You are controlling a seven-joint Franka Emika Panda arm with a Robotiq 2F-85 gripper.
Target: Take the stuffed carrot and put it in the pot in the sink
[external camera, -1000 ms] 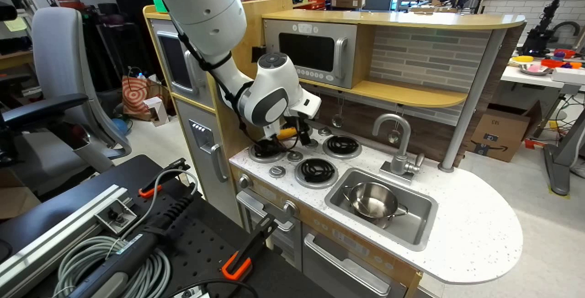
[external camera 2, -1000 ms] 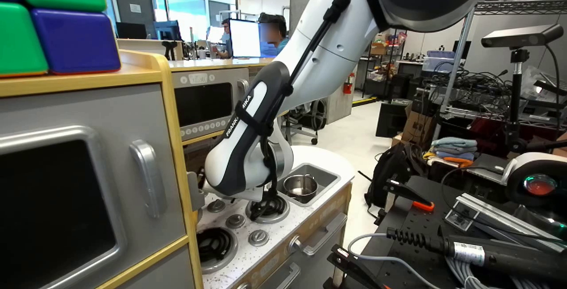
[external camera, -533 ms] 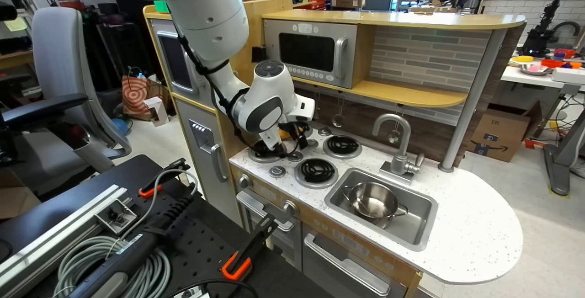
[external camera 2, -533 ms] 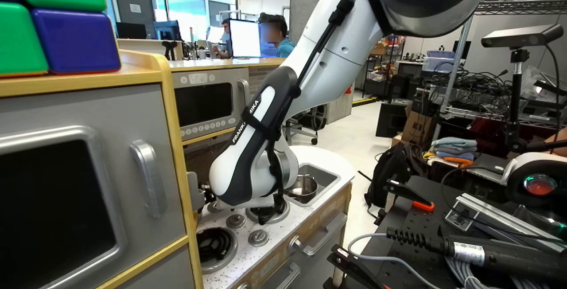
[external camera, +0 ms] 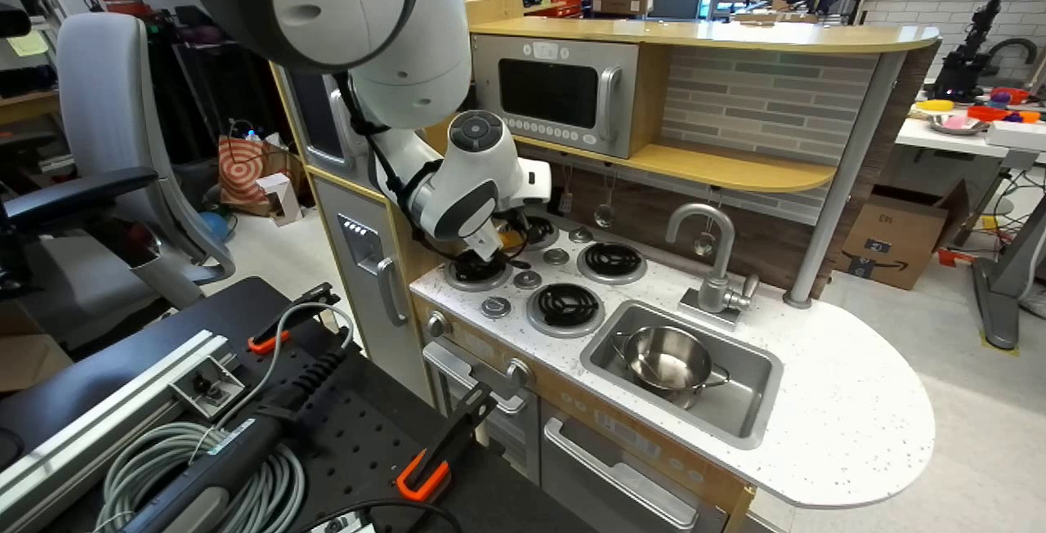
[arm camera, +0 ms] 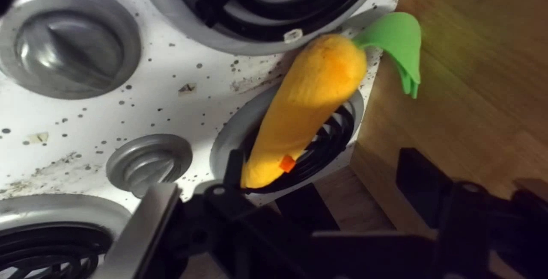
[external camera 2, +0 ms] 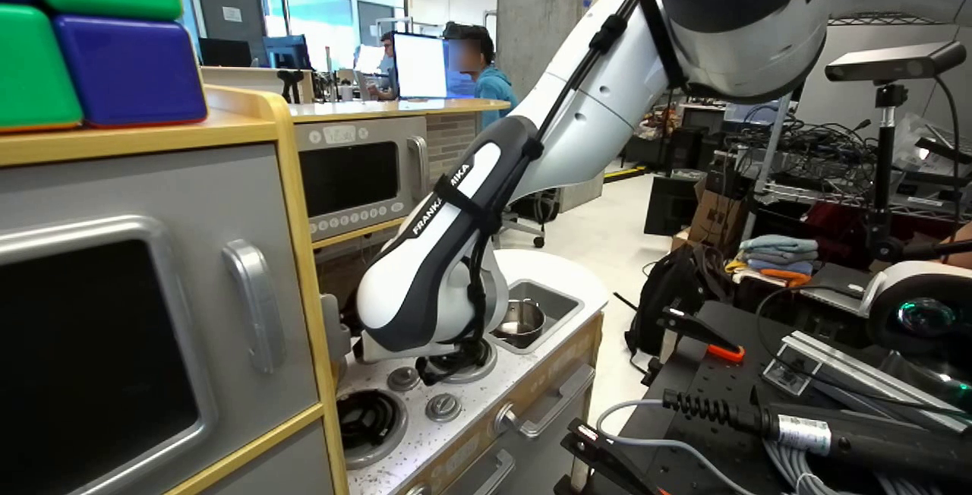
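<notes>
the arm (external camera: 409, 83) bends over the white surface (external camera: 850, 402), and in the surface is the sink (external camera: 727, 390) with the pot (external camera: 672, 360) inside it. well apart from there, beside the wooden wall (arm camera: 462, 99), is a burner (arm camera: 333, 135); near it the tool (arm camera: 323, 159) has its fingers spread and grips nothing. the stuffed carrot (arm camera: 299, 108) lies across this burner, green end towards the wooden wall; its narrow tip is close to one finger, touching or not is unclear to me.

i think the step in hand is approaching the grasp. to do it well, the tool should come over the thick middle, one finger on each side, descend slowly without scraping the wooden wall, then squeeze gently.

compared with half a second ago, the arm's upper part hangs lower in both exterior views; the pot stays in place.
</notes>
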